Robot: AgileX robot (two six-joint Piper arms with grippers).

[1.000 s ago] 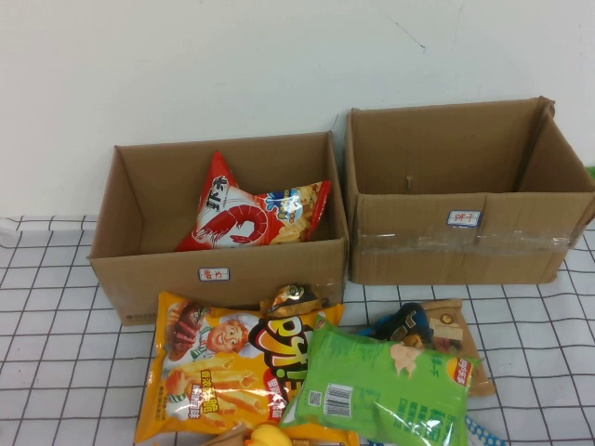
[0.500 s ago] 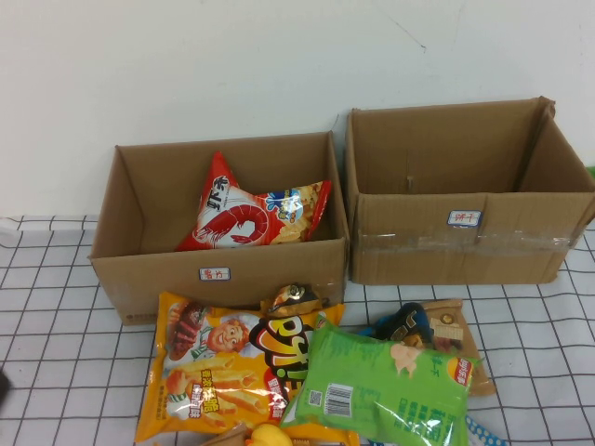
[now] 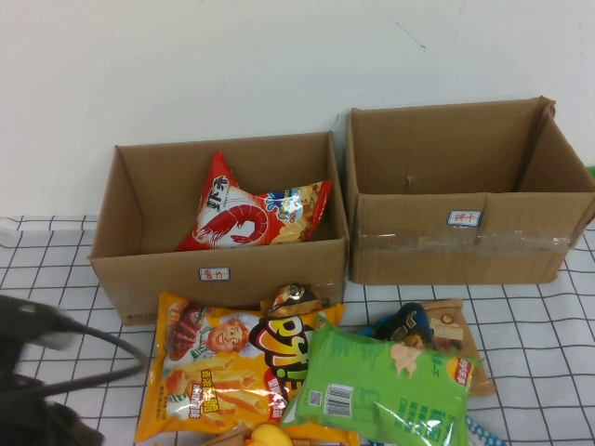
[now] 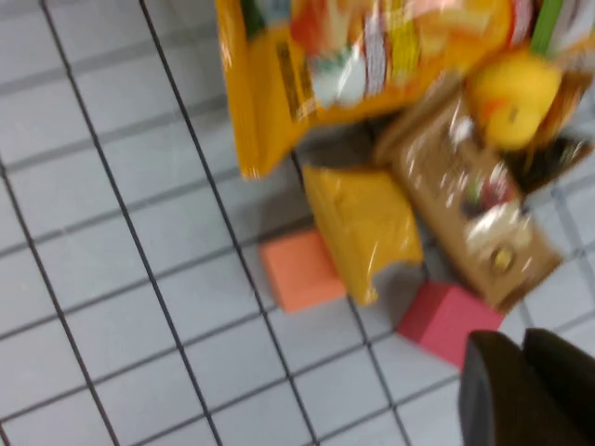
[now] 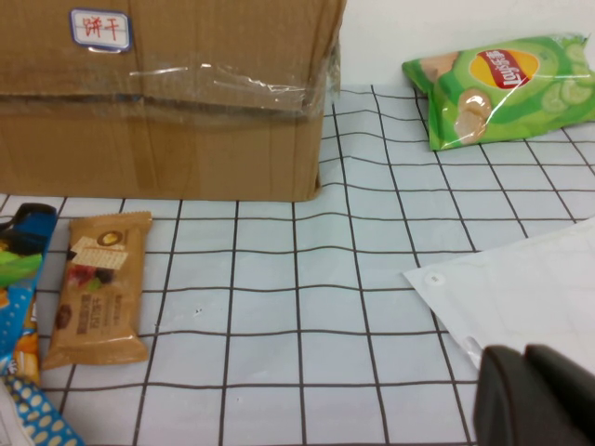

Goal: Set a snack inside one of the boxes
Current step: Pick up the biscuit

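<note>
Hovering over the desk's (image 3: 56,279) near left corner, the left gripper (image 4: 525,395) has its jaws together, close to the orange snack bag (image 3: 218,372) before the left box (image 3: 223,279). The right gripper (image 5: 535,400), jaws together, hovers near the desk's right edge.

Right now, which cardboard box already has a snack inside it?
The left box, holding the red shrimp-chip bag. The right box shows only bare cardboard inside. The left tool hangs beside the snack pile.
</note>
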